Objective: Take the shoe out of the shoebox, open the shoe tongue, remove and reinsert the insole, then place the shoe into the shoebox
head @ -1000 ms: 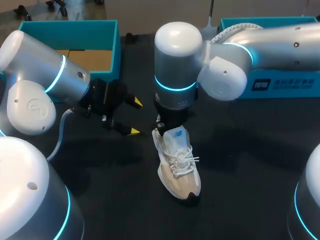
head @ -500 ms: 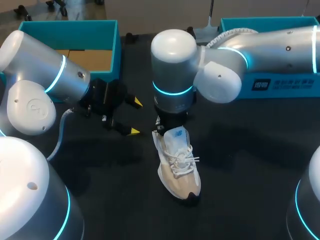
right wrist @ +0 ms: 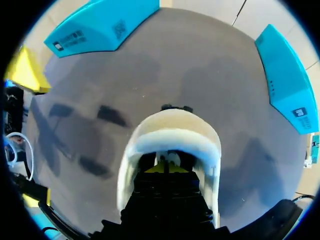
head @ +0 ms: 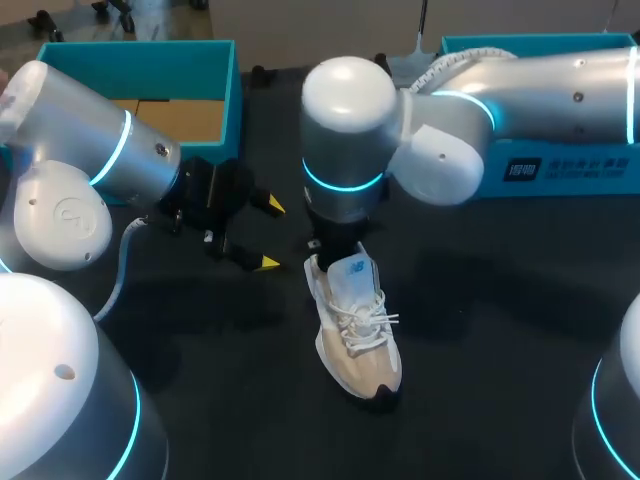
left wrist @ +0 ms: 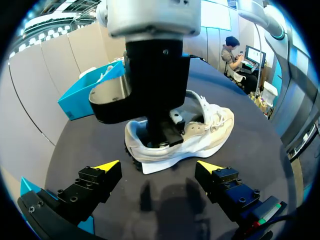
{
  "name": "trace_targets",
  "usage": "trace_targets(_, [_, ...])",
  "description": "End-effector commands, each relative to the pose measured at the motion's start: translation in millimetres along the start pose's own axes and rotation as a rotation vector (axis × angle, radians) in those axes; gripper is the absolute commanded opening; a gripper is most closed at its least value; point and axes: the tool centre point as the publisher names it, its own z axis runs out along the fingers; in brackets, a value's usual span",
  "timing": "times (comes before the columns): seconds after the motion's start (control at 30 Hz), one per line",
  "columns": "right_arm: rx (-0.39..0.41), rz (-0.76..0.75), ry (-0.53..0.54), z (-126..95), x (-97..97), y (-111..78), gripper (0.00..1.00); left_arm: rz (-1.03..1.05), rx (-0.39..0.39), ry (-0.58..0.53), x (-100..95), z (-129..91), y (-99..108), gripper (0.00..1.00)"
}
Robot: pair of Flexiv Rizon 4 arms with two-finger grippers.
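Note:
The white and beige shoe lies on the black table, toe toward the front edge. My right gripper comes straight down into its heel opening. In the right wrist view the yellow tips sit pressed together inside the shoe; what they touch is hidden. From the left wrist view the shoe lies on its sole just ahead of my open left gripper, with the right arm's black fingers in its opening. My left gripper hovers left of the heel, holding nothing. The open teal shoebox stands at the back left.
A second teal box part lies at the back right under my right arm. Both teal pieces flank the shoe in the right wrist view. My arms' large white links crowd the front left and front right corners.
My right arm's wrist has shifted slightly to the left above the shoe. The shoe and the left arm have stayed put.

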Motion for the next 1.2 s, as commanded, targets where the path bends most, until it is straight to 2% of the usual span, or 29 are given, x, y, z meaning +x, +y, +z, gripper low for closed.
trace_targets(0.03, [0.014, -0.002, 0.028, 23.1, 0.5, 1.1, 0.0, 0.0, -0.003, 0.001, 0.0, 0.1, -0.2, 1.0])
trace_targets(0.2, [0.032, -0.007, 0.03, 27.1, 1.3, 0.5, 0.0, 0.0, -0.003, 0.001, 0.0, 0.1, -0.2, 1.0])
trace_targets(0.6, [-0.012, -0.01, -0.017, -5.9, -7.3, 8.0, 0.0, 0.0, -0.003, 0.001, 0.0, 0.1, -0.2, 1.0])
trace_targets(0.7, [-0.012, -0.017, -0.009, 1.8, -6.4, 13.8, 0.0, 0.0, -0.003, 0.001, 0.0, 0.1, -0.2, 1.0])
trace_targets(0.9, [0.008, -0.02, 0.01, 14.6, -4.4, 13.4, 0.0, 0.0, -0.003, 0.001, 0.0, 0.1, -0.2, 1.0])
trace_targets(1.2, [0.021, -0.001, 0.011, 17.8, -8.8, 8.1, 0.0, 0.049, -0.001, 0.01, -8.7, -24.6, -6.5, 1.0])
